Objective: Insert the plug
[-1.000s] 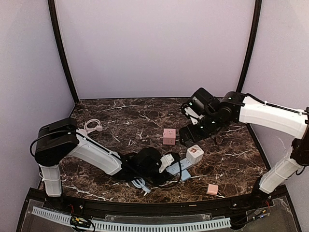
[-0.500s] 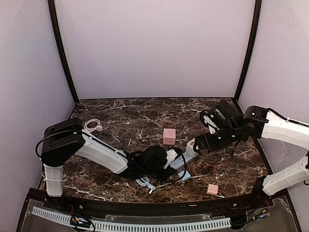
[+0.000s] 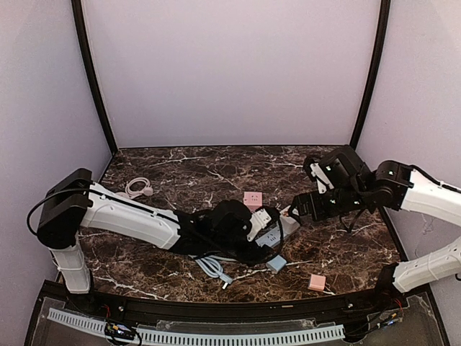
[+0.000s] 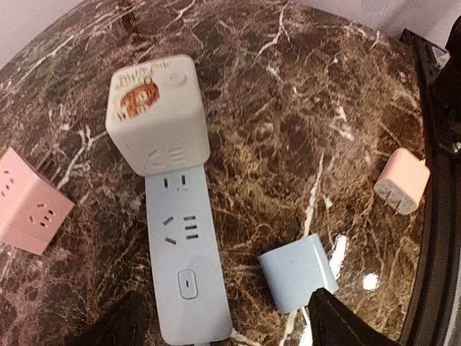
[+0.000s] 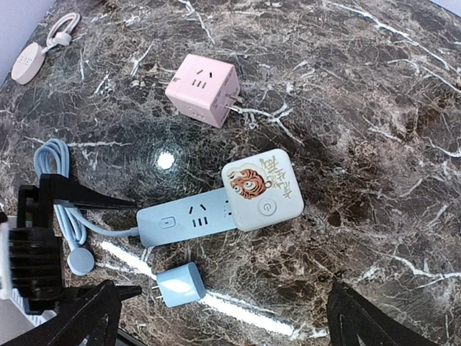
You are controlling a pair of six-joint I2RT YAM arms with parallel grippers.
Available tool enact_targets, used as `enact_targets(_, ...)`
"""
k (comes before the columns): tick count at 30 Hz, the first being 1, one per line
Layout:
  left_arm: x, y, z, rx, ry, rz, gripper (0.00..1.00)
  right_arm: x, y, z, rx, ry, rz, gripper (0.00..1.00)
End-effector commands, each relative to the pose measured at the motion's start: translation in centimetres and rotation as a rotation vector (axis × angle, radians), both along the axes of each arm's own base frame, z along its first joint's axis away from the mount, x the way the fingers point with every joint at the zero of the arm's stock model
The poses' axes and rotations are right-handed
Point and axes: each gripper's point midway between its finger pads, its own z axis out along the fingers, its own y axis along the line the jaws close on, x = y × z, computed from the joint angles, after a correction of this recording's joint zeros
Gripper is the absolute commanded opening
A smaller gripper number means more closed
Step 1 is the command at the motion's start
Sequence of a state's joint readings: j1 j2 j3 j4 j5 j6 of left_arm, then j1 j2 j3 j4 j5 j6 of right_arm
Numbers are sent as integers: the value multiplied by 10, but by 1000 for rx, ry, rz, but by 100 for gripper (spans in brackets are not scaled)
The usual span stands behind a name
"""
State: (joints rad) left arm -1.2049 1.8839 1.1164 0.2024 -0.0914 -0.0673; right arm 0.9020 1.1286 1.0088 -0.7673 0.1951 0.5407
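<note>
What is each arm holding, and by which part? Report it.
Nothing is held. Both arms' jaws stand open and empty; the blue plug lies loose beside the power strip.

top view high from the near edge; both wrist views close over one blue power strip [image 4: 184, 267]
</note>
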Motion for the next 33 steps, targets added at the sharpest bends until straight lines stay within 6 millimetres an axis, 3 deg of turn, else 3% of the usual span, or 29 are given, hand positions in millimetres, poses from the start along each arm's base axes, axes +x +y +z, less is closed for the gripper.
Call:
enact_targets(1,-15,3,35,-14,23,-60,78,8,-2,13,49,-66,-35,99)
enact_targets(6,-45,-3,29,2,71,-142,74,7,-7,20,72,-91,-54,99)
enact_targets(10,-54,-5,14,45,75,-91,73,5,-15,25,91,-109,-82,99)
enact_targets(23,-44,-20,-28,99,74,64,61,1,-23,28,132,-119,-114,99)
enact_targets(33,-45,-37,-41,91,98,41,58,-1,-26,26,133,-118,-117,99)
